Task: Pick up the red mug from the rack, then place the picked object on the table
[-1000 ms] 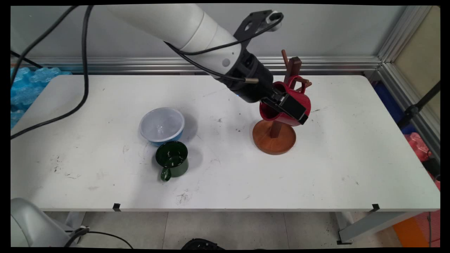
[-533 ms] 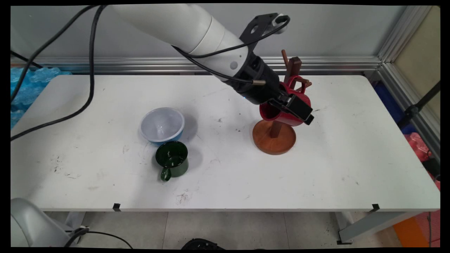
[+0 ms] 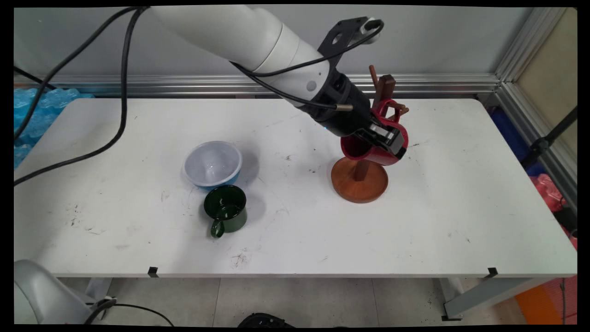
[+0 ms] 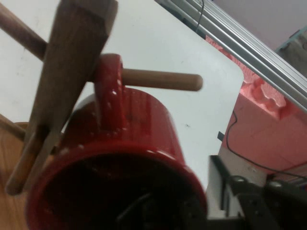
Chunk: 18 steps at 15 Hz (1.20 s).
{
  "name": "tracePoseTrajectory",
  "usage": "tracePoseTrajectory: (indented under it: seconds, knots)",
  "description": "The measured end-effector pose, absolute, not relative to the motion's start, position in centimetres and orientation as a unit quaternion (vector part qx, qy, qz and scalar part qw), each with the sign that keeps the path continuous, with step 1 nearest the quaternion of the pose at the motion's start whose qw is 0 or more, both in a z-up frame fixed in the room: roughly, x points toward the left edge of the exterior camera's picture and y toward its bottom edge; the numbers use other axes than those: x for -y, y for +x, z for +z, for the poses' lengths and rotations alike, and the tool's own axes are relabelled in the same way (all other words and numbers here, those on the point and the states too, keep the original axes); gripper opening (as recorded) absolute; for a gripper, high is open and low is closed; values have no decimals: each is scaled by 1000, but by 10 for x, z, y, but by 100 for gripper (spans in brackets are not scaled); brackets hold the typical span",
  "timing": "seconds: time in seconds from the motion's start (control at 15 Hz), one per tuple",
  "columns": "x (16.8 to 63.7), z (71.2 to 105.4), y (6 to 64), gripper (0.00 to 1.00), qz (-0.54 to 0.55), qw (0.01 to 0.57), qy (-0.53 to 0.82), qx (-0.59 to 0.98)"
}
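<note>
A: What is shown in the main view?
B: A red mug is gripped at its rim by the end effector, right of centre, against a wooden mug stand on the worktop.
A: And the hand view?
B: The mug's handle is seen hooked over a peg.

A mug hung on the stand at the table's right; a bowl sat left, a cup before it.

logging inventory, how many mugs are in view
2: a red mug hanging by its handle on a peg of the stand, at the gripper; a green mug before the bowl.
</note>
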<state>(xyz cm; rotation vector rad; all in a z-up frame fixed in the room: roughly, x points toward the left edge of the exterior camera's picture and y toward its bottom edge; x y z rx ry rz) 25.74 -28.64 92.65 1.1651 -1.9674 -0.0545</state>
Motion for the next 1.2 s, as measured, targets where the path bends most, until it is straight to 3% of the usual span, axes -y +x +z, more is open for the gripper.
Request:
tracePoseTrajectory:
  seconds: [1.2]
  knots:
    - [286, 930, 269, 0, -16, 417, 459, 784]
